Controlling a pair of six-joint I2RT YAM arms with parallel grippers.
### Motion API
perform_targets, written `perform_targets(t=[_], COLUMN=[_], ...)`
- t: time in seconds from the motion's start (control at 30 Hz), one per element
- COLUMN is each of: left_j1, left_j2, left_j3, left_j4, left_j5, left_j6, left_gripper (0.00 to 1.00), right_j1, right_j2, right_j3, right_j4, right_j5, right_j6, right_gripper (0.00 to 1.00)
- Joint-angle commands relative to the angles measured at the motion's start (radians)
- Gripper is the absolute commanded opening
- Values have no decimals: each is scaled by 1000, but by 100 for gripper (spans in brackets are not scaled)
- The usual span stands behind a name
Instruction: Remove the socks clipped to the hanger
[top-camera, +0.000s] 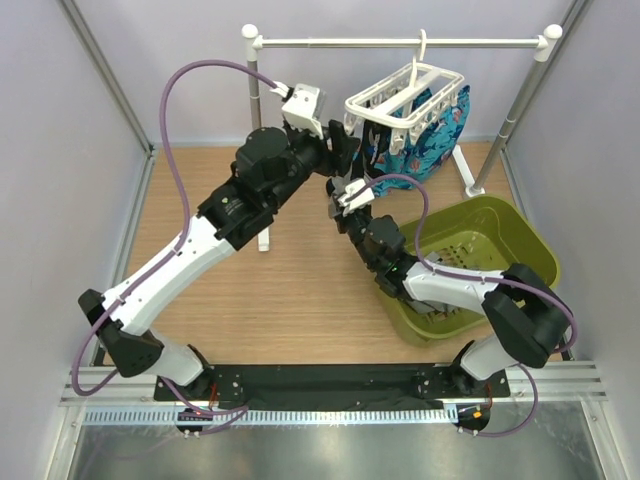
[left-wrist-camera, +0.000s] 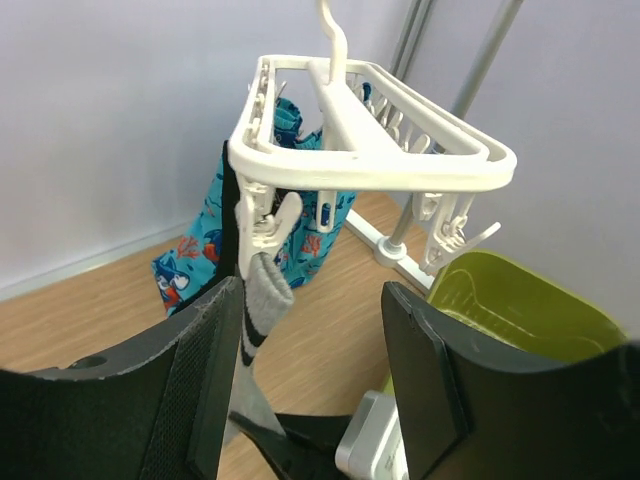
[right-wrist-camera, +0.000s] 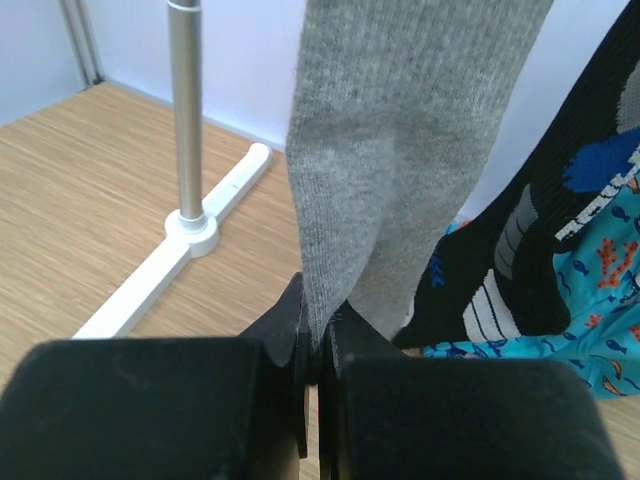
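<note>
Right gripper is clamped tight on the lower end of the grey sock, jaws pinched on the fabric. The sock's top is pegged to the hanger, which dangles from the rail at the worktop's far edge. Left gripper is spread wide under the hanger's corner, gripping nothing, the sock hanging between its fingers. A black sock hangs alongside, with blue cloth behind. The green basket sits by the right edge.
</note>
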Motion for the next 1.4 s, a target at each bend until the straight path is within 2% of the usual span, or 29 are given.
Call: perform_targets(t=[0.0, 0.33, 0.7, 1.13, 1.27, 1.33, 1.37], left_j1=[-35, -44, -44, -44, -43, -43, -43], left_j2=[25, 77, 114, 163, 180, 190, 195], left_j3=[43, 81, 116, 156, 175, 187, 189], left_j4=[76, 87, 85, 87, 88, 81, 81], left_j5=[-93, -161, -163, -170, -184, -190, -192], left_j6=[100, 133, 193, 177, 161, 169, 169], left_gripper=[61, 54, 51, 46, 42, 38, 31], right_j1=[36, 71, 85, 93, 97, 99, 100], right_j2=[-68, -108, -119, -138, -142, -147, -148], right_j3=[22, 3, -2, -28, -43, -51, -51], right_j4=[42, 29, 27, 36, 39, 45, 44], right_j5=[1, -1, -19, -24, -25, -24, -24], right_j6=[-4, -4, 8, 30, 42, 47, 47], right_gripper=[1, 1, 1, 1, 1, 1, 1])
